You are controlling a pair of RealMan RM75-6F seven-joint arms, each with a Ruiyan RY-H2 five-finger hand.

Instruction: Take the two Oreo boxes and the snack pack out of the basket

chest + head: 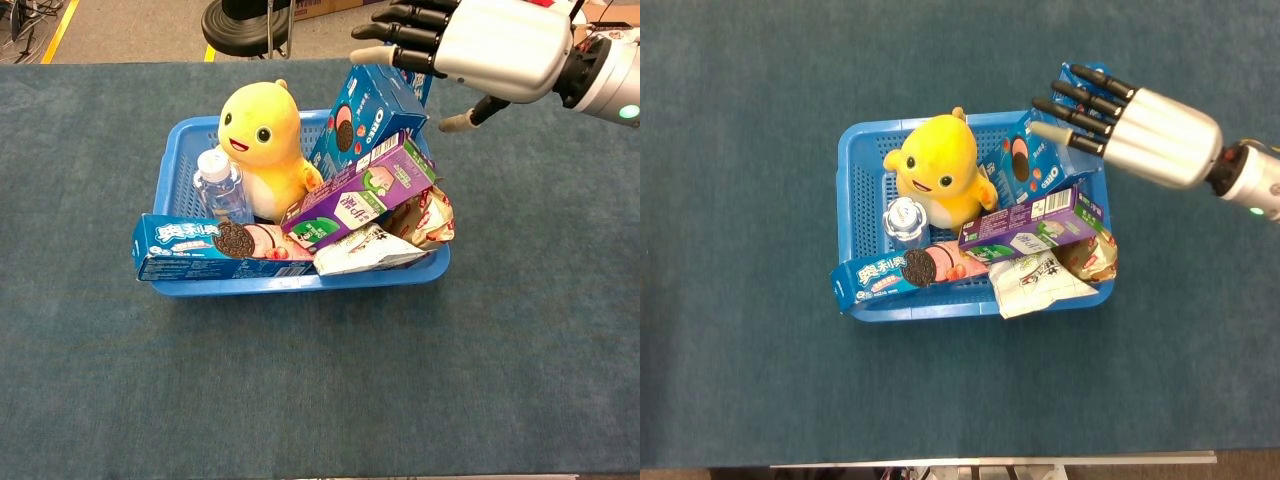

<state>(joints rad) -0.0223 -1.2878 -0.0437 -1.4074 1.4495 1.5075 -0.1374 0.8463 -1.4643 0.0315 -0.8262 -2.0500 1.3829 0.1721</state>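
You are on the first pick: your right hand (1140, 125), fingers spread and holding nothing, hovers over the upright Oreo box (1040, 160) at the basket's (865, 160) far-right corner, so lower and close around it.

yellow plush toy (938, 172), water bottle (905, 218), purple carton (1033, 224)

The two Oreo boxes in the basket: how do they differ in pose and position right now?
The long Oreo box lies flat along the basket's near edge, one end poking past the left corner; the tall Oreo box stands tilted at the far right corner. The long one shows a pink panel; the tall one is mostly blue. The right hand hovers open over the tall box only. Both are blue, picture a cookie, and remain in the basket.
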